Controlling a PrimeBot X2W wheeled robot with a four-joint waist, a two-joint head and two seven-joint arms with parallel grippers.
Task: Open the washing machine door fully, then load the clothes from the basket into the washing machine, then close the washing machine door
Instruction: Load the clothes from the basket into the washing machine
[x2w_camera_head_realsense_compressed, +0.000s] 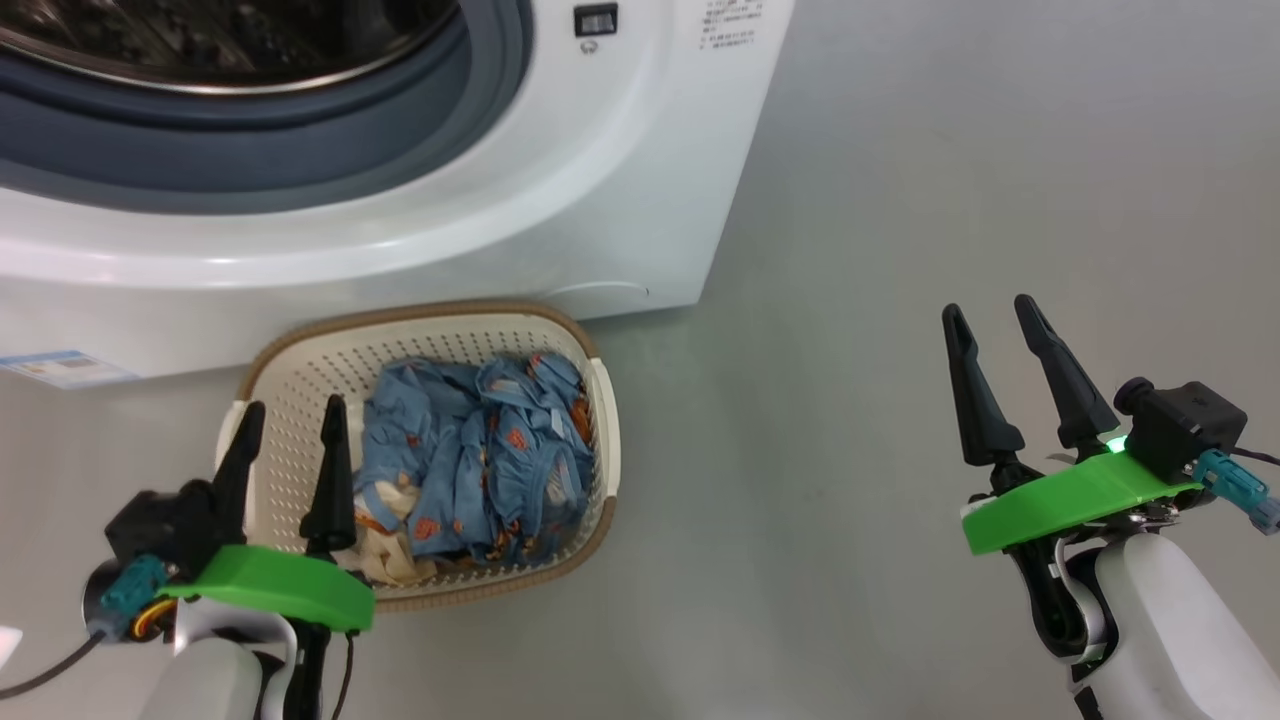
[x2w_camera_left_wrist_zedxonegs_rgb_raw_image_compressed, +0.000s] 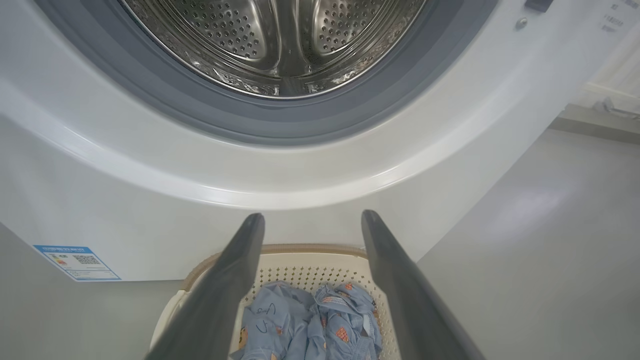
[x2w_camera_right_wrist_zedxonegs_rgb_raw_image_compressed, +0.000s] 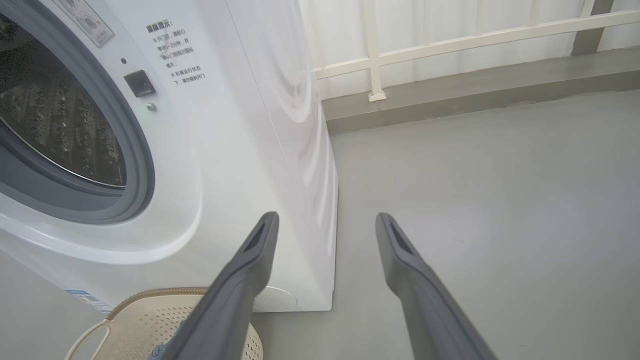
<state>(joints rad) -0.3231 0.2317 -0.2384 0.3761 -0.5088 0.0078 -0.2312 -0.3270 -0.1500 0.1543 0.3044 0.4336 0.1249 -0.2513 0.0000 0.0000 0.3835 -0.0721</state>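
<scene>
Clothes (x2w_camera_head_realsense_compressed: 480, 450) lie in the basket (x2w_camera_head_realsense_compressed: 420, 315) before the open washer (x2w_camera_head_realsense_compressed: 600, 200). Left fingers (x2w_camera_head_realsense_compressed: 332, 470) spread wide over the basket; right fingers (x2w_camera_head_realsense_compressed: 972, 390) wide over the floor (x2w_camera_head_realsense_compressed: 850, 250).

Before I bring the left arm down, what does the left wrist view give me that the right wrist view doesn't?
Left wrist view: the open left gripper aimed at the clothes heaped in the basket, with the steel drum lit and seen straight in. Right wrist view: the open right gripper over the grey floor, the washing machine with its side panel, and a white railing. Both: the machine's front, its grey ring, the basket's rim.
</scene>
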